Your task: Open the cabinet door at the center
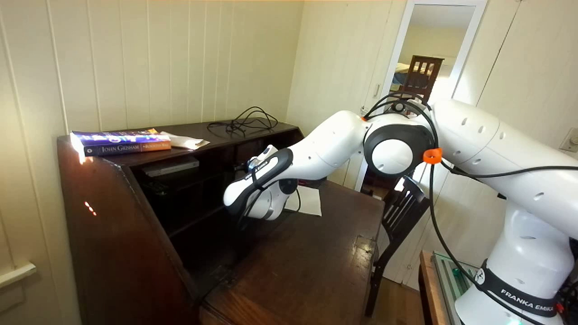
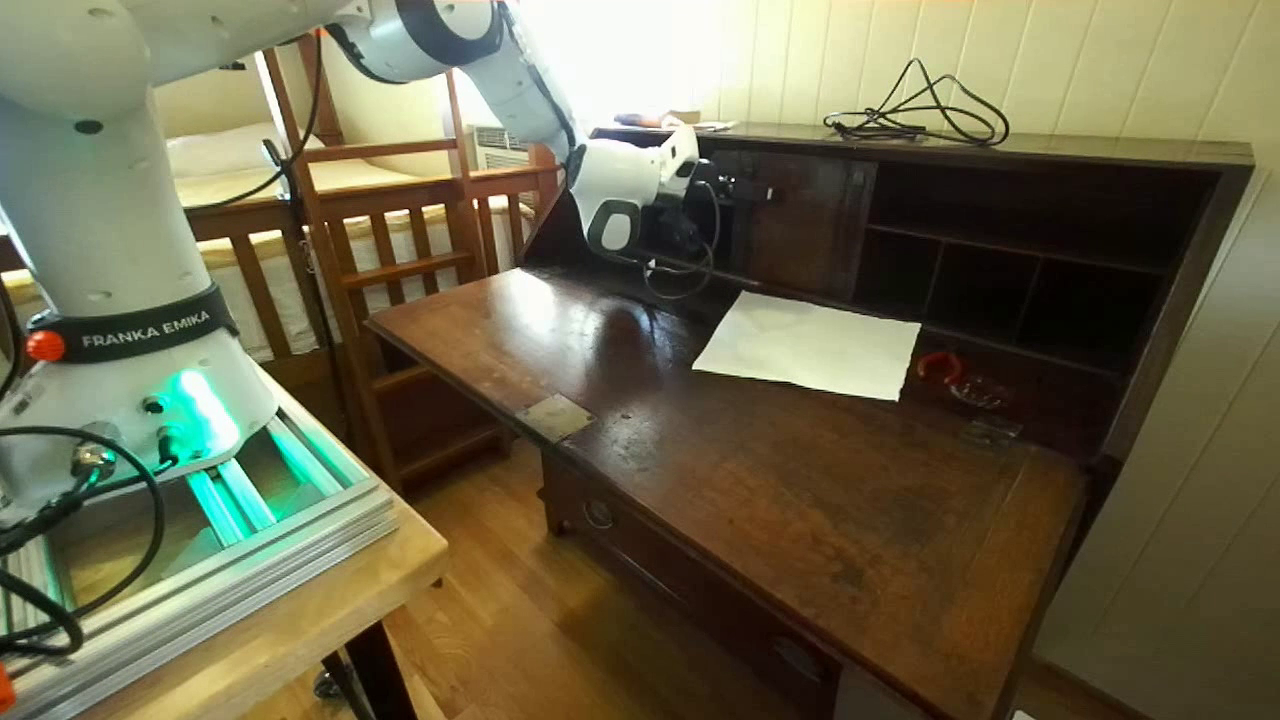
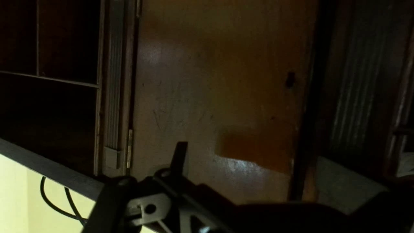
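Although we cannot tell whether the black gripper (image 2: 750, 189) is closed, misaligned pressing could jam the dark-brown wooden cabinet door (image 2: 805, 228) beyond the rear edge of the brown wooden table (image 2: 770, 480).

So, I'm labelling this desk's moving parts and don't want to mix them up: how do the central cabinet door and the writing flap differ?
The cabinet door stands upright, while the writing flap lies lowered flat. The door is far smaller than the flap. The door has a dark keyhole-like slot; the flap bears a metal plate at its front edge. Both are brown, shiny wood.
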`<state>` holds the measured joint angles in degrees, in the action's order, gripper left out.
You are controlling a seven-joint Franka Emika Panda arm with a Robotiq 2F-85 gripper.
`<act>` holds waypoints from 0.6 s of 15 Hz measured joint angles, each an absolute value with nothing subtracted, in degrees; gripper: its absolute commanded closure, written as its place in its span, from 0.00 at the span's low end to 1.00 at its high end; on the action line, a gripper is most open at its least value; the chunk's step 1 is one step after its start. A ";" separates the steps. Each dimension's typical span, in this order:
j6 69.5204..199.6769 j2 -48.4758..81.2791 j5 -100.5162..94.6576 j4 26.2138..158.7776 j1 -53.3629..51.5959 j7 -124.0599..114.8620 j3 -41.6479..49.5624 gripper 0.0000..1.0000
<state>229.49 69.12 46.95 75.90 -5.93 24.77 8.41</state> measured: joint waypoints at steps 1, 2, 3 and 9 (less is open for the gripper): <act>228.90 69.29 47.54 75.28 -5.92 25.15 8.59 0.00; 228.47 69.54 48.23 74.57 -5.91 25.53 8.78 0.00; 228.05 69.82 49.01 73.86 -5.92 25.99 8.92 0.00; 226.77 70.89 54.49 71.02 -6.29 29.36 9.10 0.00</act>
